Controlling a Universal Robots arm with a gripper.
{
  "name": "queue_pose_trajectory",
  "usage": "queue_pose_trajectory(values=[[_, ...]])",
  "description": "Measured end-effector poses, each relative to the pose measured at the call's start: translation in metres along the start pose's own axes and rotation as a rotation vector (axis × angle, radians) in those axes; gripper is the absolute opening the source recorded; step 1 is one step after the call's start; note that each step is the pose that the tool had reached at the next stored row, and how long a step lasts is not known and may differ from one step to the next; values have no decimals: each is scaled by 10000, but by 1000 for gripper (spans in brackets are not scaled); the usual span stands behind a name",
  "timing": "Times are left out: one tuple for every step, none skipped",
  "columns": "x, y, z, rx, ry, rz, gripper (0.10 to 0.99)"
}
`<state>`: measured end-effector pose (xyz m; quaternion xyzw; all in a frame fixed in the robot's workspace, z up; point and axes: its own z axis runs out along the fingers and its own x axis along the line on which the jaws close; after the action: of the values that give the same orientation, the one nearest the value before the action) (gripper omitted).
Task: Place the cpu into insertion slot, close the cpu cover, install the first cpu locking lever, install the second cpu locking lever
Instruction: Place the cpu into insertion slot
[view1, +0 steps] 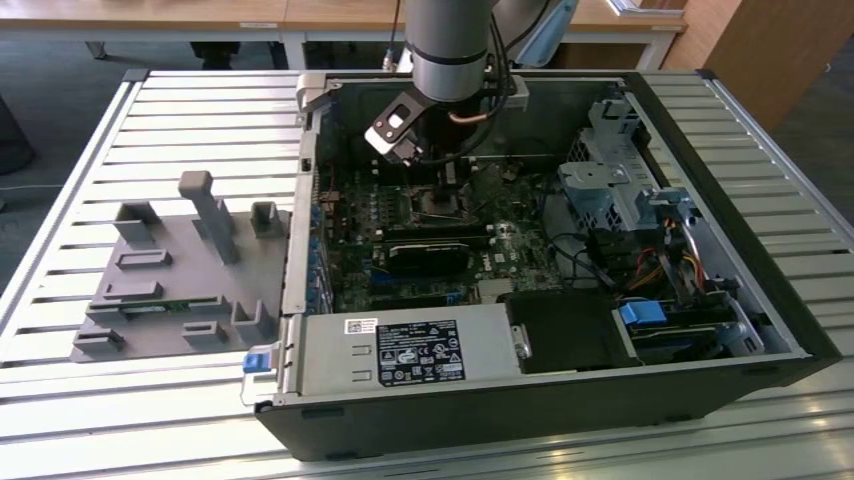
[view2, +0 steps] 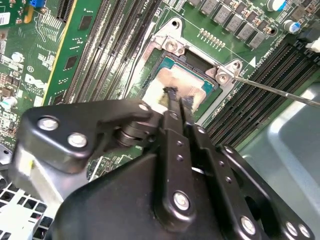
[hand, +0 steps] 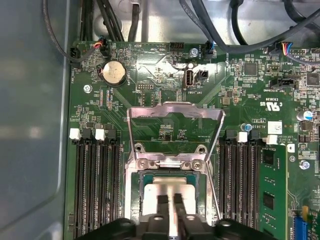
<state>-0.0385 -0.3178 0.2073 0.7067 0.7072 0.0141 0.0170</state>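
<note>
The cpu (hand: 159, 186) (view2: 172, 80), a flat silver-grey square, lies in the insertion slot (hand: 137, 192) on the green motherboard. The cpu cover (hand: 175, 106), a thin silvery frame with a square window, stands swung open, hinged at the slot's edge. My gripper (hand: 170, 202) (view2: 180, 100) hovers just over the cpu's top with its two black fingers drawn close together and nothing between them. A thin wire locking lever (view2: 280, 90) juts out beside the slot, unlatched. In the exterior view the gripper (view1: 447, 178) reaches down into the open computer case over the slot (view1: 434, 207).
Rows of black memory slots (hand: 95, 185) flank the slot on both sides, with one green memory stick (hand: 272, 190) fitted. Cables (hand: 235, 30) run along the case wall. A grey fixture plate (view1: 174, 270) lies on the slatted table at the exterior view's left. The power supply (view1: 407, 350) sits at the case front.
</note>
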Motion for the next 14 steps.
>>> queue_pose_trajectory(values=[[0, 0, -1, 0, -1, 0, 122], [0, 0, -1, 0, -1, 0, 122], [0, 0, -2, 0, -2, 0, 122], [0, 0, -2, 0, -2, 0, 106], [0, 0, -5, 1, -4, 0, 106], [0, 0, -7, 2, -5, 0, 106], [0, 0, -9, 1, -4, 0, 106], [0, 1, -10, 0, -3, 0, 106], [0, 1, -12, 1, -3, 0, 106], [0, 1, -16, 2, -5, 0, 106], [0, 1, -17, 0, -3, 0, 106], [0, 1, -19, 0, -2, 0, 106], [0, 1, -21, 0, -2, 0, 106], [0, 1, -23, 1, -3, 0, 106]])
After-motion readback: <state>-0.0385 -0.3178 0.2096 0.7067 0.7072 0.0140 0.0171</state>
